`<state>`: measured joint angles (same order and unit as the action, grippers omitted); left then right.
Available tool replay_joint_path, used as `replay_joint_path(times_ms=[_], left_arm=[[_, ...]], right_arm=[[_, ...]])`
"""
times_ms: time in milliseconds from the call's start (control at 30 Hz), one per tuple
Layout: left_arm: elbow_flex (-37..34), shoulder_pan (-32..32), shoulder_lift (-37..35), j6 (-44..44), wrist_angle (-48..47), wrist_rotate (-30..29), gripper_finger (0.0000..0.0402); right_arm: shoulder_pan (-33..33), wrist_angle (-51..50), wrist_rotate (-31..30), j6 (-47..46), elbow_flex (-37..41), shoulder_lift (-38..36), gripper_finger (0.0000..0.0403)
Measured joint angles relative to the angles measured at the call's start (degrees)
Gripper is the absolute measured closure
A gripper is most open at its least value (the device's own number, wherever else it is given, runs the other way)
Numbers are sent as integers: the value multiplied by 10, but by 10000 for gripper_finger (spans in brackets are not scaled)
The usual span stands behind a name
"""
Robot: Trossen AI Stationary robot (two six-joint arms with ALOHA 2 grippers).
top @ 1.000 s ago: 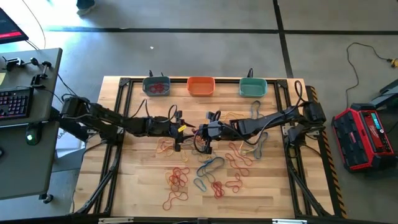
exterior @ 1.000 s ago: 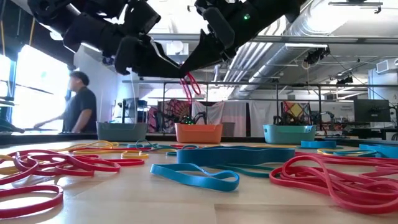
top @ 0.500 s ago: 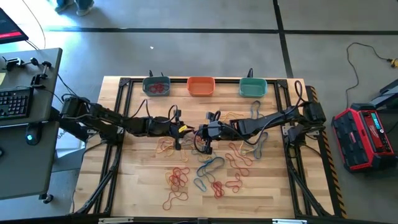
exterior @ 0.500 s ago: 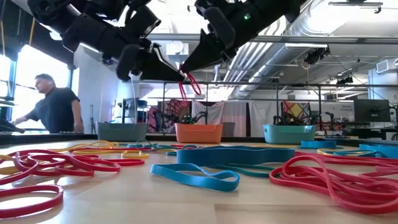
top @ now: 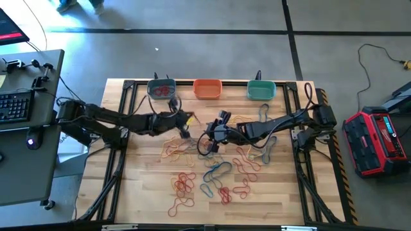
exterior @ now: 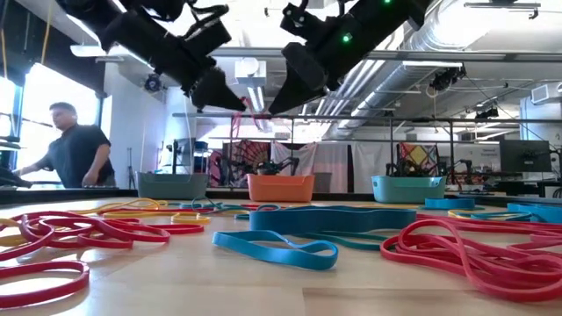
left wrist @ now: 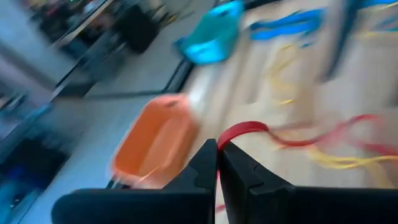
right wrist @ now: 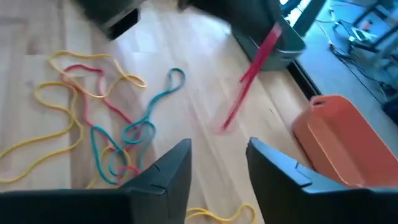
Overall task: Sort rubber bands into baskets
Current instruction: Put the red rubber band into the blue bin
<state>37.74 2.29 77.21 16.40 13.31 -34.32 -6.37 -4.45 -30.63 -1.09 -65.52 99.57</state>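
A red rubber band [right wrist: 252,74] hangs in the air over the table's middle, with my left gripper [left wrist: 217,152] shut on it. In the high view that gripper [top: 186,127] is a little nearer than the grey-blue basket [top: 161,88], which holds red bands. The orange basket [top: 207,88] and the teal basket [top: 261,90] stand beside it along the far edge. My right gripper [right wrist: 219,163] is open just to the right [top: 207,140], its fingers apart from the band. Many red, yellow and blue bands lie loose on the wood. My left gripper pinches the red band between its two fingertips at one end of the loop [left wrist: 221,142]. The rest of the loop [left wrist: 249,127] stands out beyond the tips. The band is lifted clear of the table and hangs slack and slanting below the fingers.
Loose bands lie across the near half: a red cluster [top: 183,186], blue loops [top: 217,170], yellow ones [top: 172,151]. A black frame rims the table [top: 128,154]. In the low view a person [exterior: 75,145] stands in the room behind, on the left.
My left gripper has shut on the red band that my right gripper held up. My right gripper has then opened and let go. My left gripper has gone up and toward the far edge with the band, which now hangs from it alone.
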Motion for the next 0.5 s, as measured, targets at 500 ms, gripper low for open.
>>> replay_joint_path(times_ms=[500], left_arm=[[6, 263, -52, -68, -155, -27, 401]], right_arm=[[0, -22, -22, -4, 0, 0, 274]])
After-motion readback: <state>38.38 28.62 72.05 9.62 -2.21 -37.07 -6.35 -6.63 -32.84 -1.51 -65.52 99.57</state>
